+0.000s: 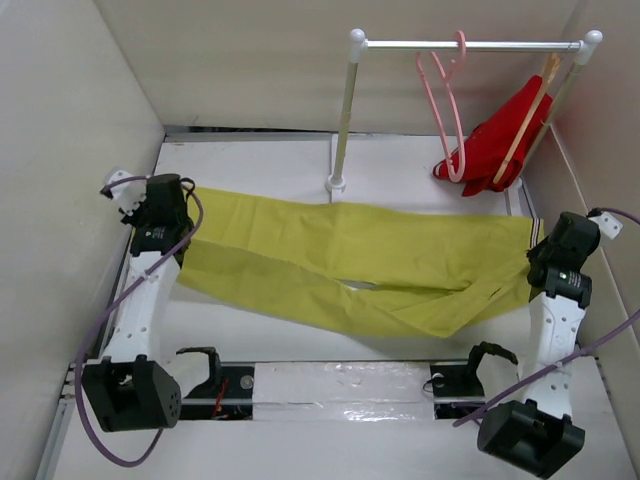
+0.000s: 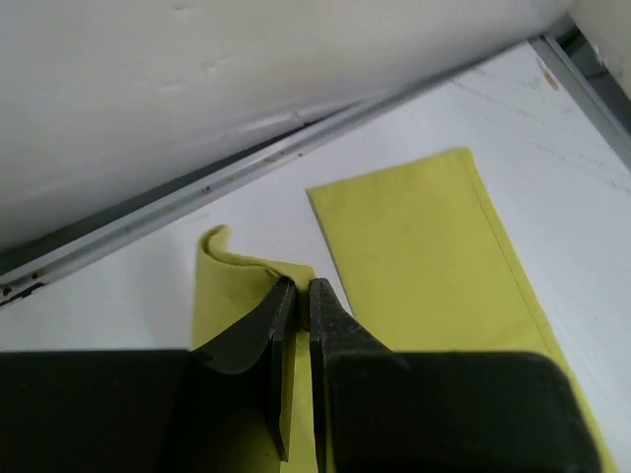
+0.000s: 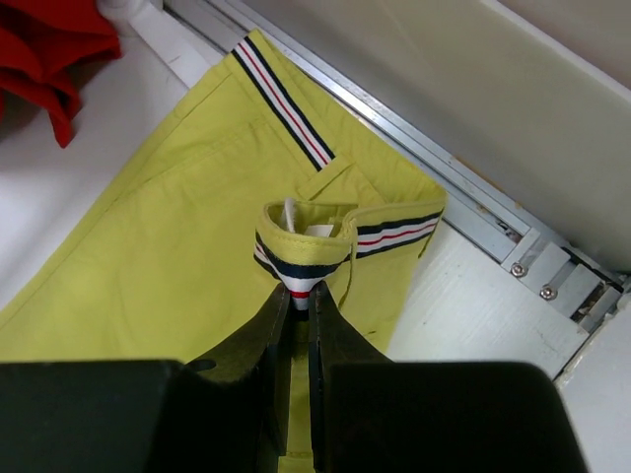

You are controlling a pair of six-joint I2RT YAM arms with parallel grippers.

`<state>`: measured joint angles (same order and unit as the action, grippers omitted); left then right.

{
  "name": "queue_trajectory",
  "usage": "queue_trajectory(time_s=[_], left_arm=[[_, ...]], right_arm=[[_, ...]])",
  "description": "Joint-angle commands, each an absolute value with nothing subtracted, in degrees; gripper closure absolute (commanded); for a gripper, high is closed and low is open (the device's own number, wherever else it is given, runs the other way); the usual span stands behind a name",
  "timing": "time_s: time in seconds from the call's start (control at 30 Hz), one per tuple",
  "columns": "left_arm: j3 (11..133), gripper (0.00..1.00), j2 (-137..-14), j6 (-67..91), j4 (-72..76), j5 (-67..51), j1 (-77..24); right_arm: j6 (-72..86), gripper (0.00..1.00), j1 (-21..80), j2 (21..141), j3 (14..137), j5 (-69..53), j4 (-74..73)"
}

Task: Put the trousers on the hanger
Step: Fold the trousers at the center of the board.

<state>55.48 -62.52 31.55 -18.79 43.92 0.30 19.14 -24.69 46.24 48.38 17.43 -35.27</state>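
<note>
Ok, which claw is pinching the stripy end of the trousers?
The right claw, shut on the striped waistband of the trousers. The left claw pinches a plain yellow-green leg end.

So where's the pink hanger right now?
In the top view, the pink hanger hangs by its hook on the metal rail at the far right, just left of the red garment on the wooden hanger.
</note>
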Motion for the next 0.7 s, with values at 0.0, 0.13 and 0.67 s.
queue_trajectory(time_s=[0.0, 0.13, 0.67], left_arm=[[62.57, 1.00, -62.31, 40.08, -23.28, 41.20, 5.27], [67.05, 1.00, -67.92, 41.83, -27.94, 40.61, 10.01], [84.71, 1.00, -90.69, 42.45, -31.46, 42.81, 14.68]], right_arm=[[19.07, 1.00, -25.49, 47.28, 50.09, 14.60, -28.39], [21.44, 1.00, -26.19, 50.97, 51.67, 10.37, -25.58], [27.16, 1.00, -26.72, 76.09, 65.64, 12.74, -21.45]])
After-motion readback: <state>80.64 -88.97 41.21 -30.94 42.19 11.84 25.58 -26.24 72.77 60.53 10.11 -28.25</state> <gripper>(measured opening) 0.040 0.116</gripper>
